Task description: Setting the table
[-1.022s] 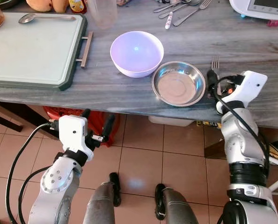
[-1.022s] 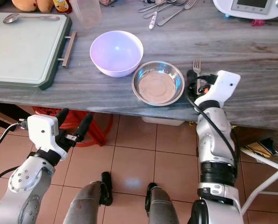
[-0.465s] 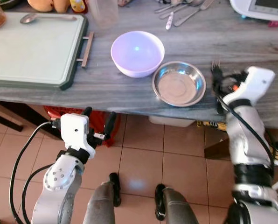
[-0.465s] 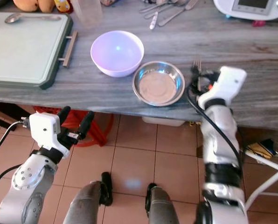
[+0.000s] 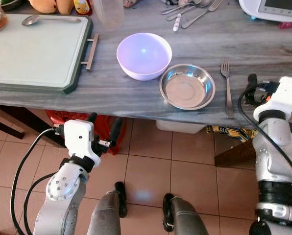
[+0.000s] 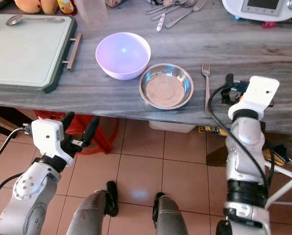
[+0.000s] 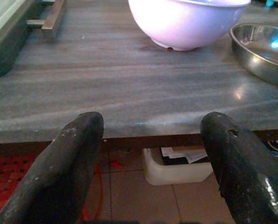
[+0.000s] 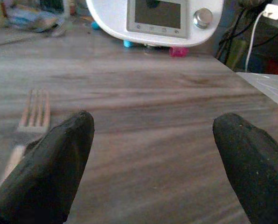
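My right gripper point(image 8: 150, 154) hovered, fingers spread and empty, just beside the fork point(image 5: 227, 88) lying right of the steel dish point(image 5: 187, 86); my left gripper point(image 7: 148, 163) was spread too.

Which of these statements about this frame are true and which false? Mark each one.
1. The fork lies on the table to the right of the steel dish. True.
2. The right gripper is shut on the fork. False: its fingers are open and hold nothing, with the fork lying beside it.
3. The purple bowl sits on the tray. False: it stands on the table beside the tray, next to the steel dish.
4. A spoon lies on the tray. True.
5. The left gripper is below the table edge with fingers open. True.
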`<state>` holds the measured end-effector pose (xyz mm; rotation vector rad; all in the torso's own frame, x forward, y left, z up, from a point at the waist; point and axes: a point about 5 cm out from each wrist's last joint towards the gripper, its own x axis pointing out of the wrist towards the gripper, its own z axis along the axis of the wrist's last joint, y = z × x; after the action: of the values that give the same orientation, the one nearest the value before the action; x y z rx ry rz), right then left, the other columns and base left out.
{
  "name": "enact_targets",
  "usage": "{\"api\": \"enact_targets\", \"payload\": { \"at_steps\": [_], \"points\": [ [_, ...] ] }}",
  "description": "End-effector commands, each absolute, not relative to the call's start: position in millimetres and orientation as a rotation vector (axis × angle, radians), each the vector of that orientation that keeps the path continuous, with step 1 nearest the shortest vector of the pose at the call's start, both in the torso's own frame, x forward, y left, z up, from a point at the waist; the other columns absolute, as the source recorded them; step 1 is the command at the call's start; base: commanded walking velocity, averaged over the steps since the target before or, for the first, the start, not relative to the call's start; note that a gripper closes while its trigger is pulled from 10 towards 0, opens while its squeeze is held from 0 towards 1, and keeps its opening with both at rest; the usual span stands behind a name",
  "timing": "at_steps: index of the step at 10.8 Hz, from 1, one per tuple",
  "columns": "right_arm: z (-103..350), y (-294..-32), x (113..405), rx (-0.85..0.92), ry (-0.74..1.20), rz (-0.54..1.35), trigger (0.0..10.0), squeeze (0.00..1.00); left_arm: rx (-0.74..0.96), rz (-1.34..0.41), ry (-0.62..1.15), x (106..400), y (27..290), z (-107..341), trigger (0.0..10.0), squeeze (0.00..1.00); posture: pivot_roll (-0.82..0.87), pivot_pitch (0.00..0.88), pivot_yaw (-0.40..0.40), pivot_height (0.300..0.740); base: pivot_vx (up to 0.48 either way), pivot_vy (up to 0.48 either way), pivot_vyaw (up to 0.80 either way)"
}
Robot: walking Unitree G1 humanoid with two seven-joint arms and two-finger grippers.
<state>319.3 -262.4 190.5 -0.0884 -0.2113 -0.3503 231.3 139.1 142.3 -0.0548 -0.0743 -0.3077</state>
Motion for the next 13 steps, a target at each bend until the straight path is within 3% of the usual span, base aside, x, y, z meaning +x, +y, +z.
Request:
{"api": "enact_targets", "payload": {
  "at_steps": [1, 2, 3, 5, 13],
  "points": [
    [186, -270, 320, -0.092, -0.168, -0.377, 10.0, 0.91, -0.048, -0.305, -0.052, 227, 141, 139, 10.0, 0.00, 0.01, 0.315, 0.033, 0.740, 0.000, 0.000, 0.00],
    [179, -274, 325, -0.090, -0.106, -0.378, 10.0, 0.67, -0.043, -0.305, -0.047, 225, 142, 139, 10.0, 0.00, 0.03, 0.326, 0.039, 0.740, 0.000, 0.000, 0.00],
    [172, -277, 330, -0.075, -0.046, -0.363, 10.0, 0.53, -0.038, -0.305, -0.042, 224, 144, 140, 10.0, 0.00, 0.03, 0.333, 0.047, 0.740, 0.000, 0.000, 0.00],
    [173, -277, 337, -0.051, -0.023, -0.324, 10.0, 0.45, -0.028, -0.307, -0.036, 222, 148, 141, 10.0, 0.00, 0.05, 0.343, 0.062, 0.740, 0.000, 0.000, 0.00],
    [168, -256, 356, -0.013, 0.033, -0.095, 10.0, 0.43, -0.024, -0.308, -0.026, 223, 147, 142, 10.0, 0.00, 0.05, 0.342, 0.058, 0.740, 0.000, 0.000, 0.00]
  ]
}}
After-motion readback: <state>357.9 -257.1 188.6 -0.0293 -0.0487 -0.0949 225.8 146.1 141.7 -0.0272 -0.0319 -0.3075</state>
